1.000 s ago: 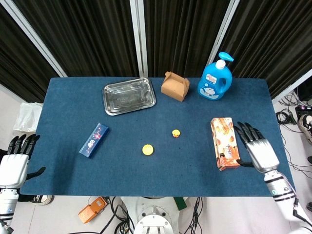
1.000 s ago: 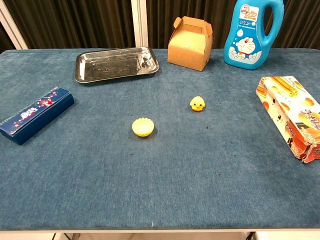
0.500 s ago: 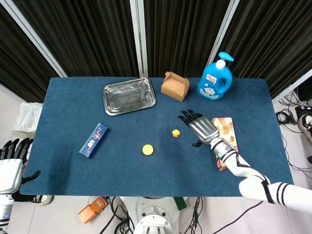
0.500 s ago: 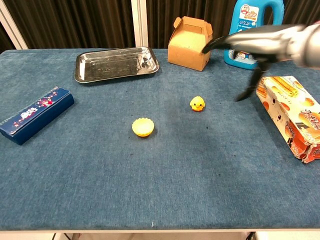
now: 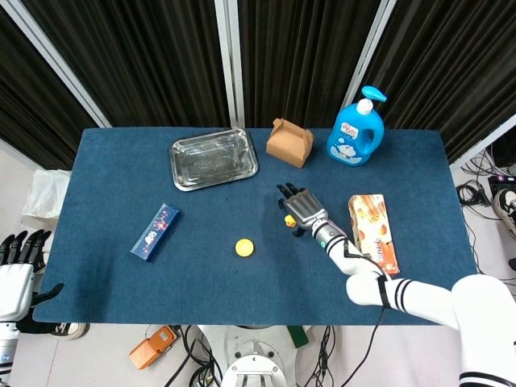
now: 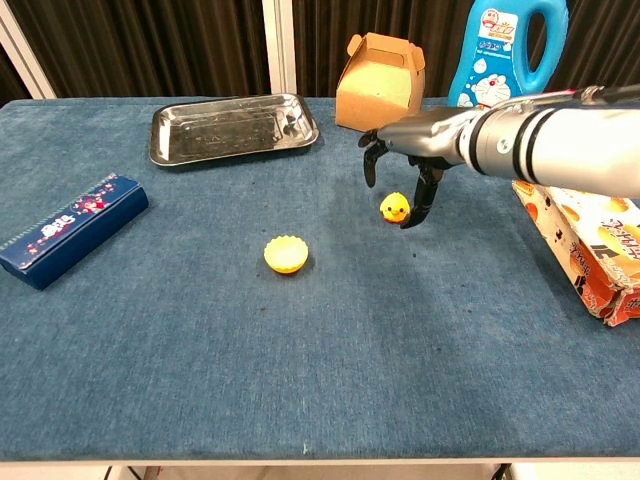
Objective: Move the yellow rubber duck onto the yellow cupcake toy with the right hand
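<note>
The blue cloth-covered surface (image 5: 403, 173) carries everything, seen from 2 cameras. At its back left lies the shiny rectangular steel tray (image 5: 213, 158), shallow and with nothing in it in either view. On the right edge lies the orange and white printed snack box (image 5: 372, 232), flat on its side and closed. At the back right stands the blue plastic detergent bottle with a blue pump (image 5: 355, 129), upright, and just left of it the brown cardboard gable box with a handle (image 5: 289, 143), its top folded shut, so its contents cannot be told. On the left lies the dark blue flat rectangular box with a floral print (image 5: 155, 231), closed.

The robot's right hand (image 6: 410, 150), grey and black, hangs over the middle of the surface with fingers (image 6: 423, 195) curled downward and apart, holding nothing. In the chest view 1 dark finger drops just right of the small yellow rubber duck (image 6: 395, 208), another further left; whether any touches it cannot be told. The left hand (image 5: 16, 270) is off the surface at the lower left, fingers up and spread, empty.

The duck sits upright on the cloth at centre. The yellow cupcake toy with a fluted edge (image 6: 286, 254) sits apart from it, to the front left, nothing on top.
</note>
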Robot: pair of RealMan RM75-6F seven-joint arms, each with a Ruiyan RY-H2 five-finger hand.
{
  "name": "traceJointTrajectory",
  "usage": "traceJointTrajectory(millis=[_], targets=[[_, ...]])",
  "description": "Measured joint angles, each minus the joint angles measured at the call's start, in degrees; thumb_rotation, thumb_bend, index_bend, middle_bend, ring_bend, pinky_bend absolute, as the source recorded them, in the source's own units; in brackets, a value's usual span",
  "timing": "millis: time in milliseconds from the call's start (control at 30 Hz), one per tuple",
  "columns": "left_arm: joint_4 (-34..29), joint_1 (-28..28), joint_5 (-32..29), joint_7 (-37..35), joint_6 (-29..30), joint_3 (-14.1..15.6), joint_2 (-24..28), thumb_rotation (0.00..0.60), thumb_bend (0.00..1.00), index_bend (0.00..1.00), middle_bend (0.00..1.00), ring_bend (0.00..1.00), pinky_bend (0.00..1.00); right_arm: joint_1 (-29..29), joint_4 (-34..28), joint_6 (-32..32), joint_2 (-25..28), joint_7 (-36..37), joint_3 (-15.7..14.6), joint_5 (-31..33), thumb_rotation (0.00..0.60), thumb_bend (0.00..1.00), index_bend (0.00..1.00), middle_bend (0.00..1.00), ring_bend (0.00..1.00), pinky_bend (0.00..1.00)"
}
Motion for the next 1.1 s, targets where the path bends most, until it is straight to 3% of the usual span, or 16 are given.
traceJointTrajectory(millis=[467, 600, 800, 1100], targets=[[1.8, 0.6, -0.5, -1.4, 0.0, 0.0, -0.7, 0.600, 0.00, 0.09, 0.09, 0.02, 0.00, 1.9, 5.8, 1.1, -3.7, 1.9, -1.2, 1.8, 0.600, 0.43, 0.63, 0.17, 0.16, 0.33], [2.0, 0.7, -0.4, -1.7, 0.0, -0.1, -0.8, 0.600, 0.00, 0.09, 0.09, 0.02, 0.00, 1.8, 5.6, 1.5, -3.6, 3.4, -1.1, 1.0, 0.600, 0.45, 0.65, 0.18, 0.17, 0.34], [2.1, 0.7, -0.2, -1.8, 0.1, -0.2, -0.6, 0.600, 0.00, 0.09, 0.09, 0.02, 0.00, 1.1, 0.7, 3.2, -0.8, 5.4, -0.4, -1.4, 0.600, 0.45, 0.65, 0.19, 0.17, 0.34], [1.7, 0.6, 0.1, -1.6, 0.2, -0.2, -0.6, 0.600, 0.00, 0.09, 0.09, 0.02, 0.00, 0.9, -12.7, 5.6, 4.5, 8.1, 0.8, -7.4, 0.600, 0.45, 0.65, 0.19, 0.17, 0.34]])
